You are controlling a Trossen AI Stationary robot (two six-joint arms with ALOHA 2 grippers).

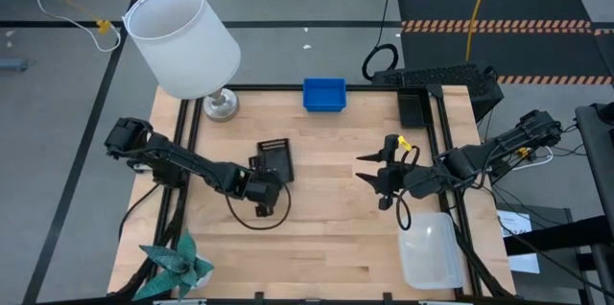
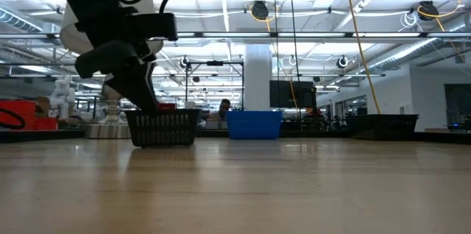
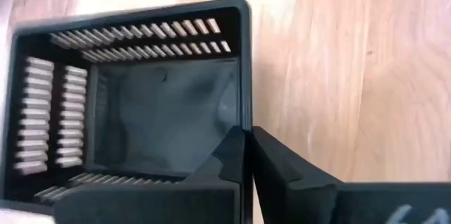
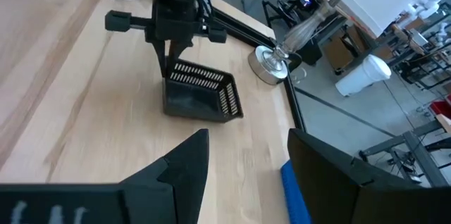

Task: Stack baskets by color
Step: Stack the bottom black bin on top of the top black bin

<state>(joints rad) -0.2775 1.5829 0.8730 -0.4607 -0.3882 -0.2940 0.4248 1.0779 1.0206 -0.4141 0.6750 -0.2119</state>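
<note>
My left gripper (image 3: 246,160) had pinched shut on the wall of the black slotted basket (image 1: 273,161), sitting around nine o'clock of table centre. It looked light and stiff, so a rim grip seemed fine. Right gripper (image 1: 372,169) hung half open at three o'clock.

Lab hall behind your wood table (image 1: 326,228).
You get grey floor (image 1: 77,84), striped mat (image 1: 489,27), ceiling strip lights (image 2: 309,2), white pillar (image 2: 256,76).

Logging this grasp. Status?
Left gripper shut on black basket wall, mid-table. Right gripper open, waiting mid-right. Blue basket at far edge, second black basket far right. Nothing in the way.
</note>
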